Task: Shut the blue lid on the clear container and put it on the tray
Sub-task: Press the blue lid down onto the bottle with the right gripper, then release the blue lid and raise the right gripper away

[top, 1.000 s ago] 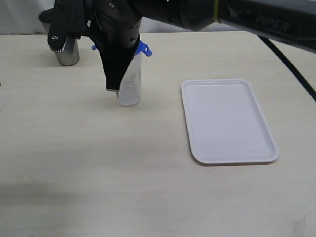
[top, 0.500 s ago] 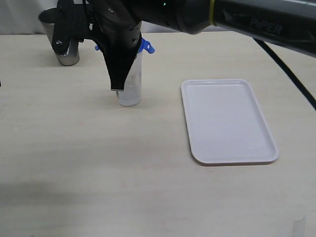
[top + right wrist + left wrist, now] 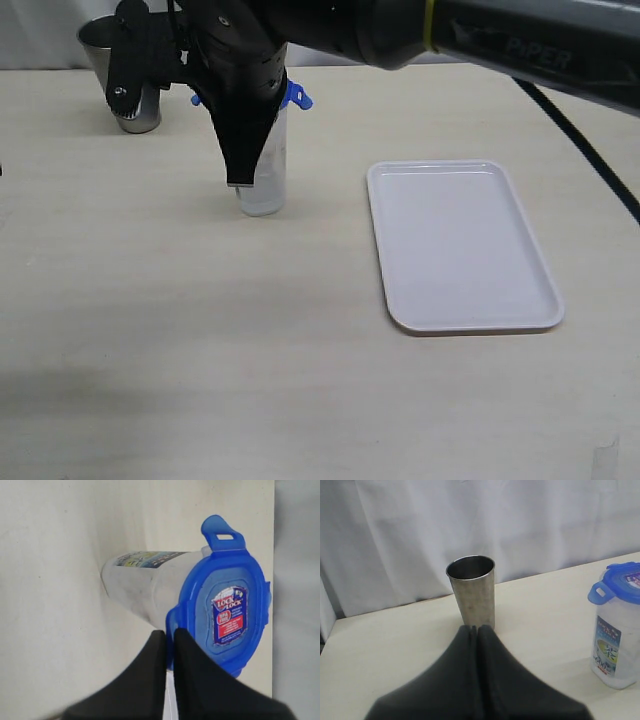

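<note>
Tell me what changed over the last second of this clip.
The right claw, shut, slid slightly rightward in the exterior view, closer across the front of the jar; its tip now sits by the edge of the lid. Nothing was gripped or released. The jar, lid, steel cup and tray stayed put.

Right jaws shifted slightly rightward against clear container (image 3: 270, 190).

Exterior cam: raised, angled down over whole table (image 3: 150, 350), wide. My left wrist cam: low, level, facing steel cup (image 3: 471, 592) and curtain (image 3: 470, 520). My right wrist cam: close above blue lid (image 3: 226, 611), looking down. All share clear container (image 3: 616, 645).
</note>
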You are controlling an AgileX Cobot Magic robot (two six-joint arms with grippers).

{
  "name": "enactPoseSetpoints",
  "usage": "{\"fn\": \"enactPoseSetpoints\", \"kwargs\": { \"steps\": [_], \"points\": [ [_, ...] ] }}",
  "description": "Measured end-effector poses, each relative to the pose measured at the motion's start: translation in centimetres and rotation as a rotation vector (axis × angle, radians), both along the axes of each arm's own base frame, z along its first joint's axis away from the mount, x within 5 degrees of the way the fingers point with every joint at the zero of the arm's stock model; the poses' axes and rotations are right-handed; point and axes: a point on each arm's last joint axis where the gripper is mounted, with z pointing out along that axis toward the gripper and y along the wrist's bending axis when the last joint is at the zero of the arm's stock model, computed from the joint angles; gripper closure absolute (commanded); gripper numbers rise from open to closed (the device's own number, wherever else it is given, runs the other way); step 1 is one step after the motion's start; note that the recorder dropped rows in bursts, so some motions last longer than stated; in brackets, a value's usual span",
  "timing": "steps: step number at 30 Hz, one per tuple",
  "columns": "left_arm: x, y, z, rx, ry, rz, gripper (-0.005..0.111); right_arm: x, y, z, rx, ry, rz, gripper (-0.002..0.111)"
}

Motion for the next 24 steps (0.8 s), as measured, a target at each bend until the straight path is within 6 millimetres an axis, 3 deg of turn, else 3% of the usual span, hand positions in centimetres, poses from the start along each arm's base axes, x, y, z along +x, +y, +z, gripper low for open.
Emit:
{"fn": "enactPoseSetpoints", "kwargs": {
  "steps": [11,16,21,24],
  "points": [
    [0.0,-0.01,-0.01,0.0,0.001,-0.001,0.107,0.01,0.01,0.01,-0.001,-0.001,0.004,0.103],
    [0.0,-0.01,-0.01,0.0,0.001,-0.001,0.107,-0.01,0.02,0.0,0.001,0.0,0.004,0.081],
    [0.0,-0.01,-0.01,0.0,0.002,-0.001,0.107,-0.04,0.05,-0.02,0.004,0.005,0.003,0.071],
    [-0.01,-0.02,-0.02,0.0,0.003,-0.003,0.107,-0.25,0.21,-0.15,0.013,0.031,0.022,0.057]
  ]
}}
